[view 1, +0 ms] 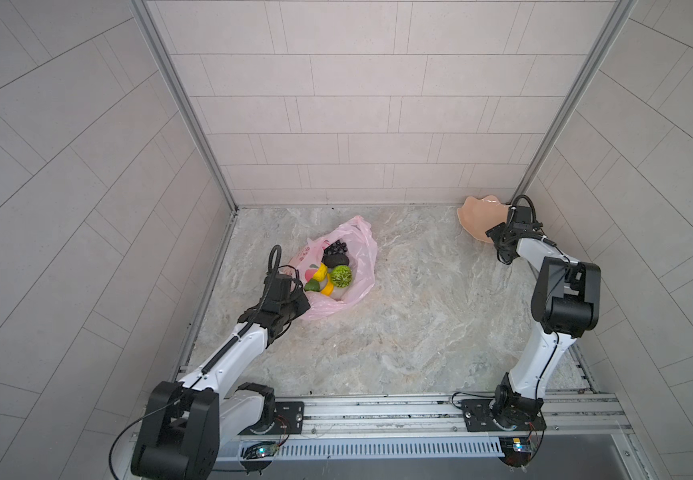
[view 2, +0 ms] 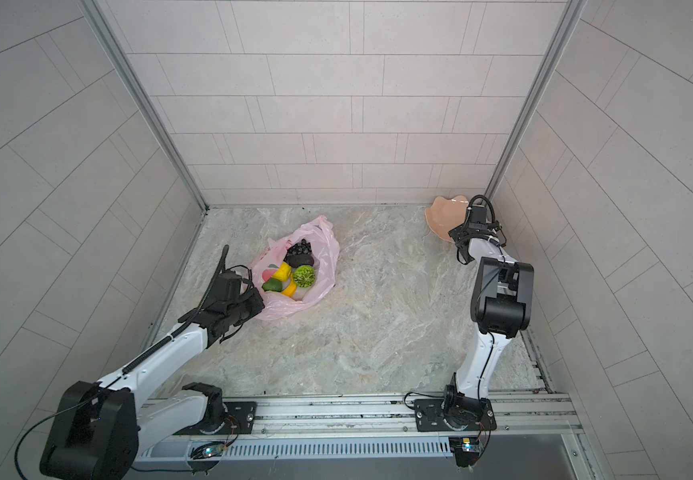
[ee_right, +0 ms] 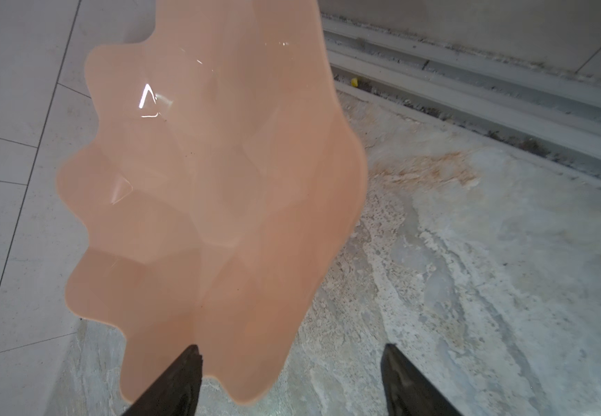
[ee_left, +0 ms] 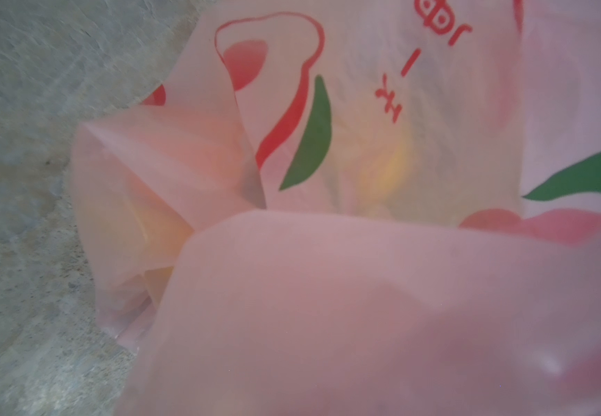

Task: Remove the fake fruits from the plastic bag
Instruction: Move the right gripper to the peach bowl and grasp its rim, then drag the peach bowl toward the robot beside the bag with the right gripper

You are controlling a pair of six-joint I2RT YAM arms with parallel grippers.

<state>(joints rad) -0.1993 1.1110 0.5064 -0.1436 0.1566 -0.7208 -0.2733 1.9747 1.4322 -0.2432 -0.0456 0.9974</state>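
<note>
In both top views, pale tiled walls (view 1: 357, 104) box in my marbled surface (view 1: 419, 324). The plastic bag (view 1: 363, 257) lies left of centre with the fake fruits (view 1: 334, 272) inside, and my left pincer (view 1: 299, 304) is closed together at its edge. The left wrist view is filled with bag film. The right wrist view shows my right pincer (ee_right: 290, 347) spread apart at the peach scalloped dish (ee_right: 201, 180), near the corner.
</note>
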